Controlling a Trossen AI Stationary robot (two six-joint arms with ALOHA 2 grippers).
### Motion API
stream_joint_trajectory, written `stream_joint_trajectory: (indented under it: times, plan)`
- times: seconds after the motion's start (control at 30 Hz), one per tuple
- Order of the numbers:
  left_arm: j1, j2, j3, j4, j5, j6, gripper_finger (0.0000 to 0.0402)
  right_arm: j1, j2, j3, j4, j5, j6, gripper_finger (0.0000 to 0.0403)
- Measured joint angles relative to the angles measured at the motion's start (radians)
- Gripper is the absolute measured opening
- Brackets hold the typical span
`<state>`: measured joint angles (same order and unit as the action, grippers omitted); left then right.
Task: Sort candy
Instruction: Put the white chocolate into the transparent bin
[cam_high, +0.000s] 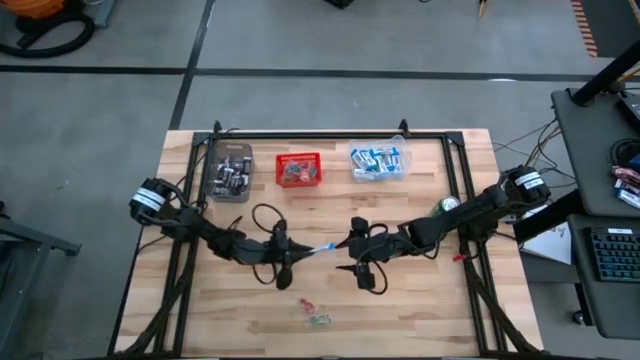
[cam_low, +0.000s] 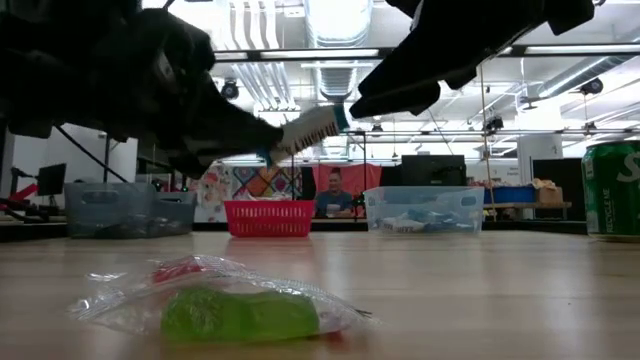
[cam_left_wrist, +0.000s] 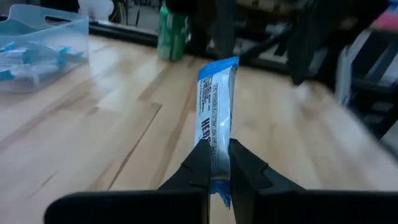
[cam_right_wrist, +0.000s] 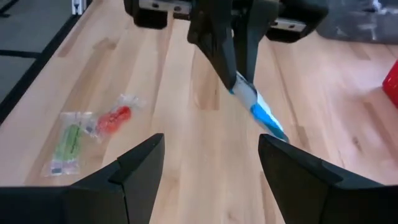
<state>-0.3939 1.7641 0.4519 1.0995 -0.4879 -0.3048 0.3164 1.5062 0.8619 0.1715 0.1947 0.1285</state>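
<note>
Left pincer (cam_left_wrist: 216, 167) gripping candy packet (cam_left_wrist: 217, 106) above wooden table (cam_left_wrist: 112, 124)

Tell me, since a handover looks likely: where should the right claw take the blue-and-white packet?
Grip the free blue end of the blue-and-white packet. The left claw pinches the other end, so the packet juts toward the open right claw, which can probably come straight on and close across its flat faces.

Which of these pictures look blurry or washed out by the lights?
Low view: the green candy up close is soft, and the ceiling lights glare white. Left wrist view: the blue-and-white packet in the left claw is fairly sharp, but the background smears. Right wrist view: the left claw is blurred. High view: evenly lit.
</note>
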Motion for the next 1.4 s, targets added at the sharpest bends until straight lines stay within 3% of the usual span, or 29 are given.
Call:
stream_joint_trajectory:
  times: [0.23, 0.53, 0.83, 1.4]
  plan:
    - [-0.002, -0.011, -0.053, 0.162, 0.002, -0.101, 0.0005, 0.0, -0.005, 0.0, 0.11, 0.051, -0.047, 0.0254]
    - [-0.016, -0.011, -0.068, 0.391, 0.035, -0.092, 0.0005, 0.012, -0.005, 0.0, 0.325, 0.102, -0.058, 0.0254]
    - [-0.018, -0.011, -0.06, 0.472, 0.108, -0.035, 0.0005, 0.018, -0.005, 0.0, 0.451, 0.094, -0.101, 0.0254]
    - [-0.018, -0.001, 0.002, 0.47, 0.113, 0.038, 0.0005, 0.004, -0.003, 0.001, 0.515, 0.094, -0.17, 0.0254]
